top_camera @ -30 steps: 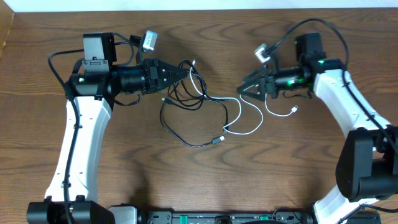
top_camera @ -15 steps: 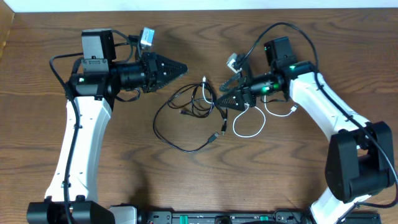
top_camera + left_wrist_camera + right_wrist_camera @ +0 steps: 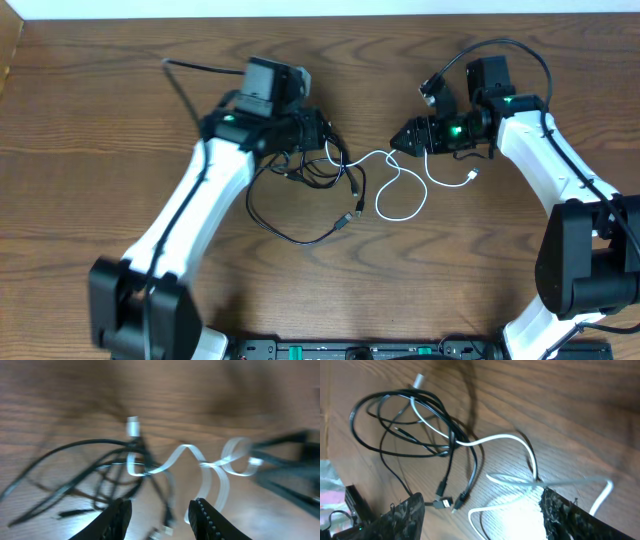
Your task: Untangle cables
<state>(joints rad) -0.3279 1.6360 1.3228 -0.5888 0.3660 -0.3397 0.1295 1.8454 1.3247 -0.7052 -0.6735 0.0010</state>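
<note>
- The step in hand is judged to be the freeing of the white cable (image 3: 398,216) from the black cables (image 3: 300,172), which lie knotted on the counter (image 3: 450,290) between the two hands.
- The left hand (image 3: 160,510) is held over the tangle with its jaws parted and nothing between them. The knot lies just ahead of and below it.
- The right hand (image 3: 482,496) is spread wide. A curve of the white cable lies between its jaws, close to one of them, but nothing is seen clamped.
- The white cable is threaded through the black loops nearest the left hand and is trailed in curves toward the right hand.
- The next move is judged to call for the black bundle to be pinned by the left hand while the white strand is gripped by the right hand and drawn away. Care is needed so that the knot is not pulled tighter.
- Half a second earlier the left hand was closed to a point and held away from the tangle, but it is now swung over it and opened.
- The right hand, then at the knot, is now drawn back, and the white cable still lies in loose curves.
</note>
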